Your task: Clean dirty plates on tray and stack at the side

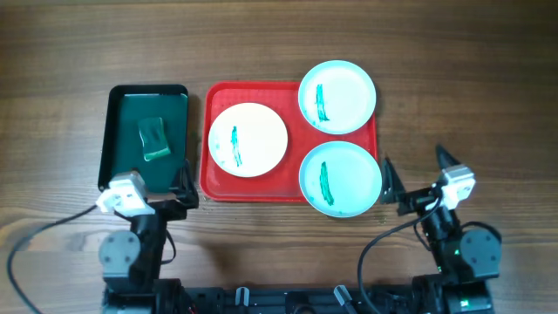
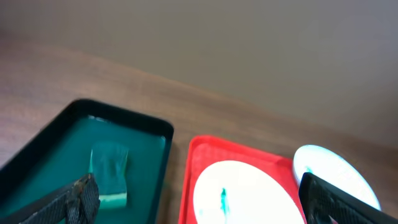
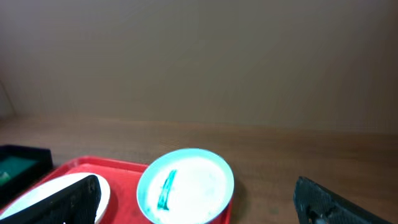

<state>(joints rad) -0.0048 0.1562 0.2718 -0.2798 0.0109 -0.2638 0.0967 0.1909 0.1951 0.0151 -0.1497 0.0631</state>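
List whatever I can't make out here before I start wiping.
- Left wrist: white round plate cut off by the bottom edge; green sponge partly behind the left gripper finger.
- Right wrist: same plate mostly behind the right gripper finger; only one pale aqua round plate shows.

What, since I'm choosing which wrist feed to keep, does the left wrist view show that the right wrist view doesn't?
Only left wrist: the sponge and the smear on the white plate. Only right wrist: an aqua plate seen nearly whole, with its full smear. Both: the red tray, the white plate, the green tray (just a corner in the right wrist view) and an aqua plate, cropped in the left.
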